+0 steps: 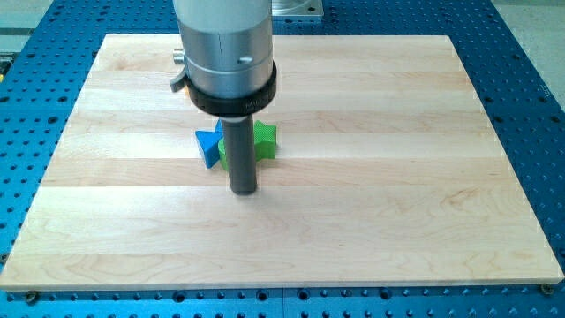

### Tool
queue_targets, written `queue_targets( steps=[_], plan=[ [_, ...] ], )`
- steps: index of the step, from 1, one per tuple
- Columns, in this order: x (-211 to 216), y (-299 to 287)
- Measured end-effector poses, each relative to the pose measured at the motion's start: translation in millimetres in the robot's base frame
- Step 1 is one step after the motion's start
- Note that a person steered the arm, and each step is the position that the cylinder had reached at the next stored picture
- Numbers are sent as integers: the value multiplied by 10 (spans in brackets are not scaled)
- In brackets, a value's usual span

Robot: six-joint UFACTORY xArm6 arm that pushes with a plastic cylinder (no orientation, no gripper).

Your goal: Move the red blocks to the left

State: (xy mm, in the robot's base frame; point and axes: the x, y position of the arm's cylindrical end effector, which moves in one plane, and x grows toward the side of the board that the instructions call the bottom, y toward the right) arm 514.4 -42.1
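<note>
No jaws here, no red blocks visible; my tip point(243, 191) sits just below the blue block point(207, 147) and green block point(262, 141) on the counter point(397, 177), so I'd clear the rod before pushing.

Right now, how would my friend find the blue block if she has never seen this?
Start at the wooden board and find the dark rod hanging over its middle. Just to the view's left of the rod, above my tip, sits the blue block. It touches a green block, which the rod partly hides; the blue one is pointy.
</note>
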Motion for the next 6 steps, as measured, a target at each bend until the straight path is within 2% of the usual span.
queue_targets(
  steps=[1,2,3,4,6],
  plan=[
    [-98,692],
    [-814,1080],
    [-1476,1225],
    [-1828,951],
    [-2105,-124]
  ],
)
